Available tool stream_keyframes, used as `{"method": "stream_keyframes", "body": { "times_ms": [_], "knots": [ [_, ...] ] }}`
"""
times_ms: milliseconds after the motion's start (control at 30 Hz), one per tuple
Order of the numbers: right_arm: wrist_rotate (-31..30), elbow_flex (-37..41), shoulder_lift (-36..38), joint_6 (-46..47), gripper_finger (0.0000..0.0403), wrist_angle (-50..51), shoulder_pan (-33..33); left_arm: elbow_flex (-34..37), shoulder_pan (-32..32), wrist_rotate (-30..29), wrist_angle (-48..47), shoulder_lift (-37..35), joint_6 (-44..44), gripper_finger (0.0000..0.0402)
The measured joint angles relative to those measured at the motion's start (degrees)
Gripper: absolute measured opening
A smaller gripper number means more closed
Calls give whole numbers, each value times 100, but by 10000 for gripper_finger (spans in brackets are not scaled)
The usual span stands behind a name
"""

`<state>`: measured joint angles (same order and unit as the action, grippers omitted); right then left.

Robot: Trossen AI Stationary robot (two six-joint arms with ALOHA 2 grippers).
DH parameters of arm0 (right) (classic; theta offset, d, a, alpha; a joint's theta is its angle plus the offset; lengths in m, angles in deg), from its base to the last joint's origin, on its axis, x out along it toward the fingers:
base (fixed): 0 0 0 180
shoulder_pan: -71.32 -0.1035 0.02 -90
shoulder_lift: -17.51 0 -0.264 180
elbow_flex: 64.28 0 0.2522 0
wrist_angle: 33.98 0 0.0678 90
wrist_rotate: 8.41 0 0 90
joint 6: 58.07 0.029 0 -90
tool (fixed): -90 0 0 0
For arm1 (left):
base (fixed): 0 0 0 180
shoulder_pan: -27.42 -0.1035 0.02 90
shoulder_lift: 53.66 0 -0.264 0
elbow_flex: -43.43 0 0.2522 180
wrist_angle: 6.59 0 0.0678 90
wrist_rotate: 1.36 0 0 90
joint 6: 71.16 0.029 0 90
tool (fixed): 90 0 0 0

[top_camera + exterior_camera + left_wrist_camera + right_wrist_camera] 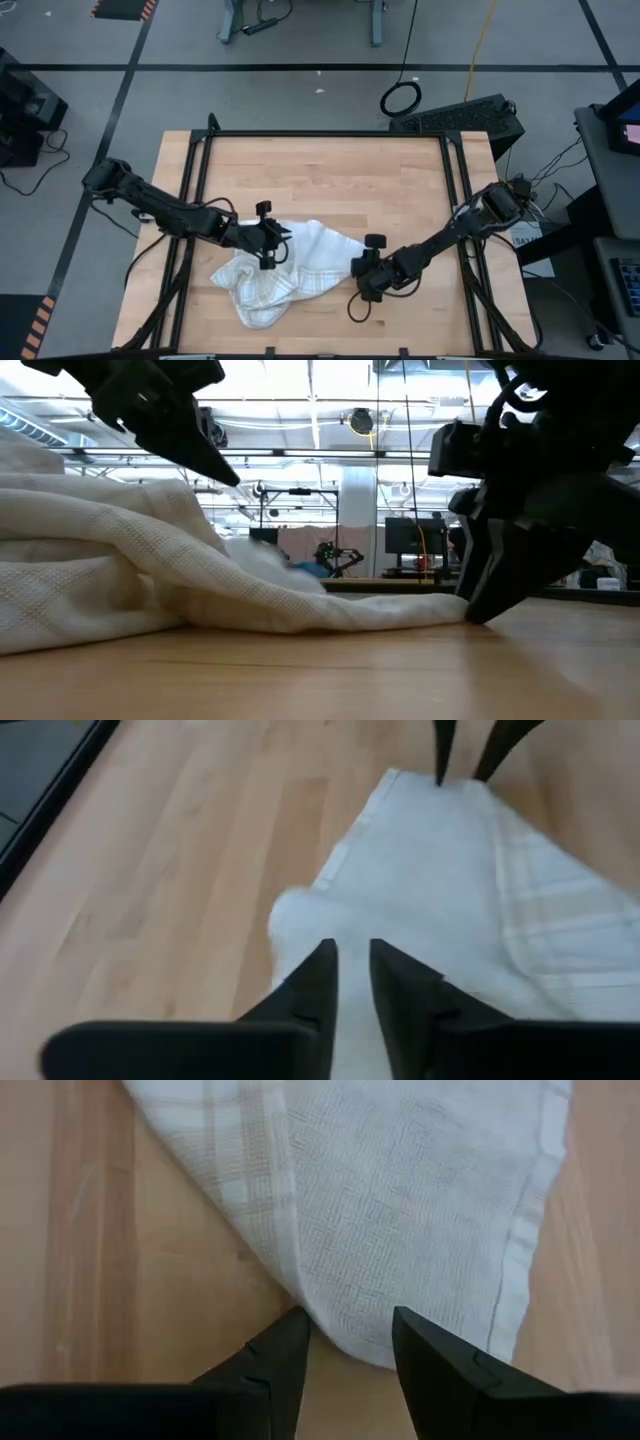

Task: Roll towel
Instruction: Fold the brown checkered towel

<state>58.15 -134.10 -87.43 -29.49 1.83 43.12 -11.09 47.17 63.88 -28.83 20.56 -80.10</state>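
Note:
The white towel (280,268) with a faint check lies bunched on the wooden table, toward its near edge. Its right corner (370,1342) lies flat on the wood. My right gripper (360,272) is low at the table, open, with that corner between its two fingers (290,1345). It also shows in the low view (490,585) at the towel's thin end. My left gripper (268,248) hangs over the towel's raised left part (120,530), its fingers (325,970) a narrow gap apart over the cloth. My right gripper slants down from the table's right side and straddles the towel's right corner (350,1335), which lies on the wood. I cannot tell whether the fingers touch the cloth. My left gripper is well above the cloth and does not touch it.
A black frame (330,134) runs round the table top. Bare wood (330,180) lies beyond the towel toward the far edge. A short dark cable (357,305) hangs in a loop from my right gripper, part of its own wiring.

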Motion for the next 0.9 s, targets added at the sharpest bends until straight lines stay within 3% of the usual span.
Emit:
{"method": "stream_keyframes", "body": {
  "times_ms": [200,367,500,633,800,900],
  "knots": [
    [345,142,19,-229,82,-350,115,-2,273,149,-89,-318,-367,122],
    [431,121,5,-364,9,-417,73,-4,709,989,-486,-379,-1141,129],
    [375,123,-5,-358,17,-443,26,-4,1162,1238,-633,-376,-1621,130],
    [368,128,-10,-367,15,-502,-2,-4,1511,934,-914,-376,-1902,130],
    [385,128,-12,-325,3,-520,2,-4,1762,811,-1790,-372,-3026,130],
    [392,128,-12,-321,3,-529,2,-4,1969,983,-1752,-288,-3428,130]
  ]
}}
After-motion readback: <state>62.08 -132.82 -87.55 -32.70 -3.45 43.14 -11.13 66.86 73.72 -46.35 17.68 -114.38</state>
